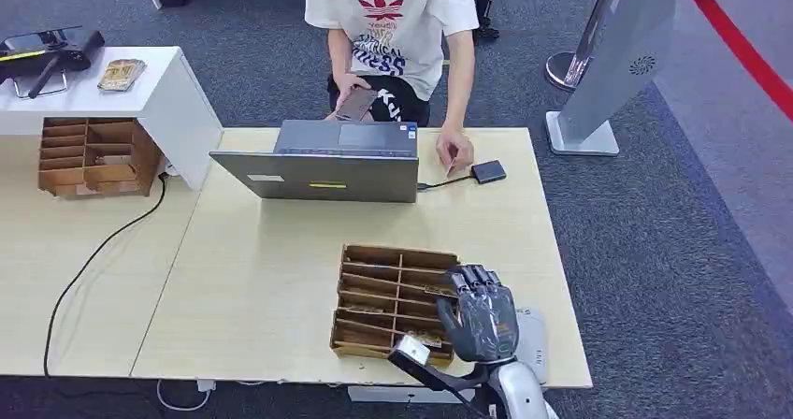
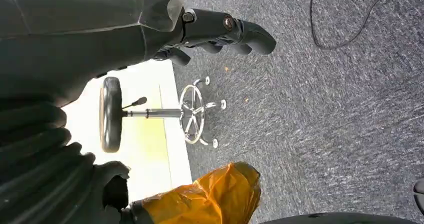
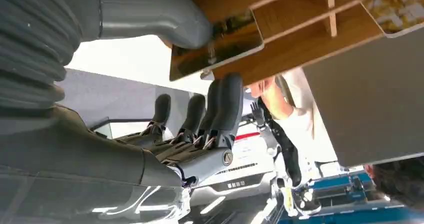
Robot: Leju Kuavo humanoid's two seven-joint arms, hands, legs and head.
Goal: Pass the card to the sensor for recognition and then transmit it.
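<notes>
Right robot hand (image 1: 479, 311), dark grey on a silver arm, sits nearest the camera at the near edge of the pale wooden surface (image 1: 262, 279), over the right end of a wooden organizer (image 1: 393, 299) split into rows of narrow compartments. From the right wrist camera its thumb (image 3: 150, 14) and fingers (image 3: 222, 109) are mostly open beside a thin card (image 3: 215, 46) with a shiny, brownish face, just at the open mouth of one compartment, so this robot hand does not appear clamped on the card. That places the task at its first step: drawing the card out of the organizer. The next move likely calls for gripping the card and lifting it clear of the wooden dividers without catching an edge, then carrying it across the surface to the small black sensor (image 1: 488, 171), which lies near the far right part of the surface, cabled to an open laptop (image 1: 323, 162). A person (image 1: 393, 26) in a white shirt sits at the far edge, one hand resting just beside the sensor, the other holding a phone. Most compartments look empty from the head camera; one near the robot hand seems to hold something pale, too small to identify. A second wooden organizer (image 1: 93, 157) stands on the neighbouring surface at the far left, its contents unclear. Left robot hand (image 2: 220, 31) hangs over grey carpet with fingers open and nearly straight and nothing visible in them.
</notes>
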